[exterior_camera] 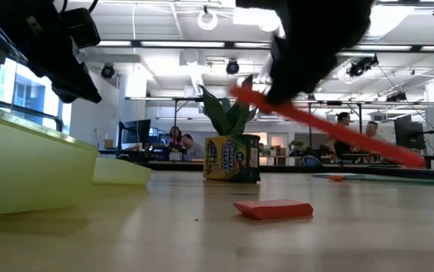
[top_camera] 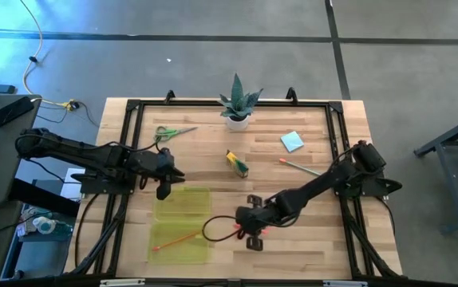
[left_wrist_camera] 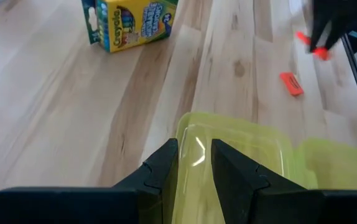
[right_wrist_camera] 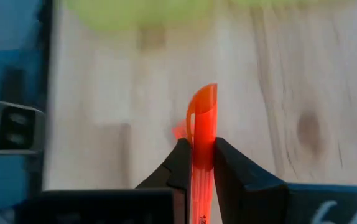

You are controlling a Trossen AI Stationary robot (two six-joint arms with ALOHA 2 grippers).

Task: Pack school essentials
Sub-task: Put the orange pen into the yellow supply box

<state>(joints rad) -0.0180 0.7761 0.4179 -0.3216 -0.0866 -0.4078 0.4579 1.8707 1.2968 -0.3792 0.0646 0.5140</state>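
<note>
The red-orange marker (right_wrist_camera: 202, 146) is held clear of the table (top_camera: 309, 239), clamped between the jaws of the right gripper (top_camera: 253, 231), which are closed narrowly on its barrel; in the right wrist view the capped end juts forward past the jaws, and in the low view its long axis slopes downward across the scene. The landmark for all positions is the translucent yellow-green case (top_camera: 183, 223), lying open in two halves with one orange pencil (top_camera: 177, 239) already resting in the nearer half. The marker is just beside the case on its right-arm side, with the case ahead of the jaws in the right wrist view, so the right arm is the nearer to the delivery and, in my judgement, need only carry the marker over the case wall. The left gripper (top_camera: 163, 169) hangs above the far edge of the case, jaws partly open, not touching it. The tiny red eraser (left_wrist_camera: 291, 84) lies on the table beside the case, below the marker. Farther from the case stand the crayon box (top_camera: 237, 163), the green-handled scissors (top_camera: 173, 132), the light blue note pad (top_camera: 292, 141) and a green pencil with an orange end (top_camera: 301, 167), all unpacked.
</note>
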